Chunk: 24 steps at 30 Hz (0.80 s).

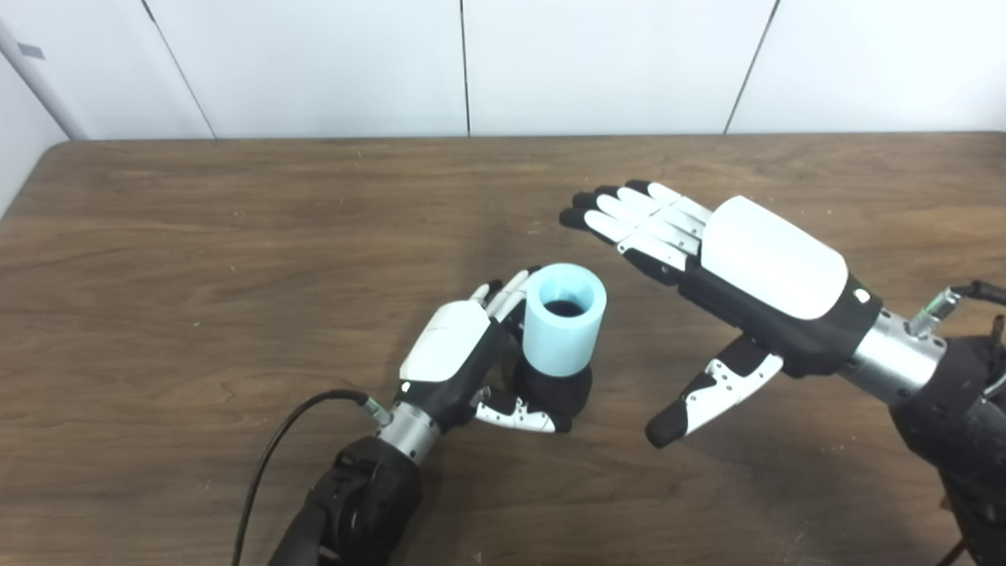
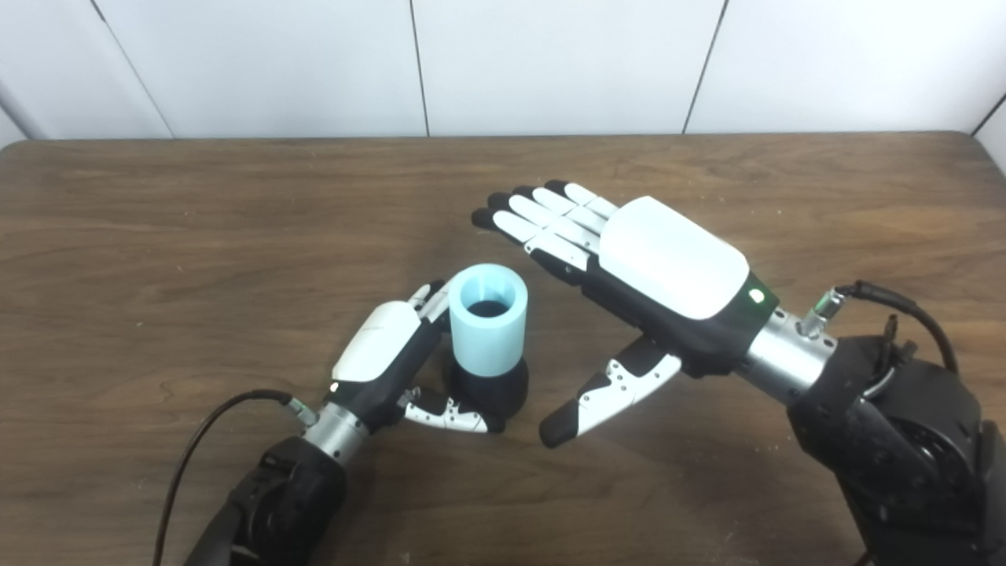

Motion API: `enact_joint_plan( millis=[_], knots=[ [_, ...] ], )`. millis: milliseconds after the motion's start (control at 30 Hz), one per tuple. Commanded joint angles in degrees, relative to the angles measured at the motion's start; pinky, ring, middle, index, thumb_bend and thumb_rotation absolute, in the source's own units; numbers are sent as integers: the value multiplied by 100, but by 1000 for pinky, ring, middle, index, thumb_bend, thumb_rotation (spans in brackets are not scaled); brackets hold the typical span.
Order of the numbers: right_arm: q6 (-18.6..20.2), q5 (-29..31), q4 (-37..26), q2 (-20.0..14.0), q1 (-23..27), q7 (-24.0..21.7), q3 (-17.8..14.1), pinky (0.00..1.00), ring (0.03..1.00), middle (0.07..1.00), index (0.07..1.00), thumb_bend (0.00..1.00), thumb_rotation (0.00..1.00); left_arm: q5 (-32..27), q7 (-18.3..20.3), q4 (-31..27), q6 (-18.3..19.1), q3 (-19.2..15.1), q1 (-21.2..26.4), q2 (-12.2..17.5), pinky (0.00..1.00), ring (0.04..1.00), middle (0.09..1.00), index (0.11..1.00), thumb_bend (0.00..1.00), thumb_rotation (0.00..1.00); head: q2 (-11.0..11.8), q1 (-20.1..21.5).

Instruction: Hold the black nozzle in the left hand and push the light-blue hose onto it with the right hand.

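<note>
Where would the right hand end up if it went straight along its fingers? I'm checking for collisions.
The right hand points up-left across the table. It looks to pass behind the hose, meeting only bare wood, though depth is unclear.

White glossy shell over the back of each hand: left hand (image 1: 452, 358), right hand (image 1: 754, 271). Black palms beneath, white fingers (image 1: 640, 216) tipped in black, white-and-black thumbs dotted with small screws. Small green light near each wrist. Silver metal wrist cuff (image 1: 892, 358) behind the right shell, then black forearm housings. Black cable (image 1: 271, 452) plugged in beside the left cuff.
</note>
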<state>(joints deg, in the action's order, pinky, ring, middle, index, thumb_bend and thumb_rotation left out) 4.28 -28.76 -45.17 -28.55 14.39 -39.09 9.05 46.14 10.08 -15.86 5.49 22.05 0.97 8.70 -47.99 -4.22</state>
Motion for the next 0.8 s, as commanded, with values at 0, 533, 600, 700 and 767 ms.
enact_joint_plan(
  millis=[0, 533, 600, 700, 767],
  knots=[
    [-49, 4, -45, -27, 103, 79, -44, 1000, 1000, 1000, 997, 705, 1000, 108, -51, -108, 33, -153, 131, 113, 1000, 1000, 1000, 1000, 1000, 277, -4, -6],
    [-83, 30, 61, -31, 81, 83, -29, 1000, 1000, 1000, 997, 712, 1000, -262, -46, -199, 160, -529, 115, -190, 783, 762, 836, 881, 1000, 225, 1, -18],
    [-93, 25, 66, -28, 63, 91, -25, 1000, 1000, 1000, 997, 712, 1000, -278, -5, -214, 204, -551, 102, -205, 798, 758, 831, 876, 1000, 215, 1, -18],
    [-105, 24, 71, -33, 40, 98, -25, 1000, 1000, 1000, 997, 712, 1000, -264, 48, -263, 285, -570, 113, -202, 865, 783, 837, 875, 1000, 214, 2, -26],
    [-103, 29, 70, -39, 32, 97, -30, 1000, 1000, 1000, 997, 712, 1000, -269, 101, -336, 348, -590, 128, -174, 906, 797, 845, 875, 1000, 214, 6, -34]
  ],
)
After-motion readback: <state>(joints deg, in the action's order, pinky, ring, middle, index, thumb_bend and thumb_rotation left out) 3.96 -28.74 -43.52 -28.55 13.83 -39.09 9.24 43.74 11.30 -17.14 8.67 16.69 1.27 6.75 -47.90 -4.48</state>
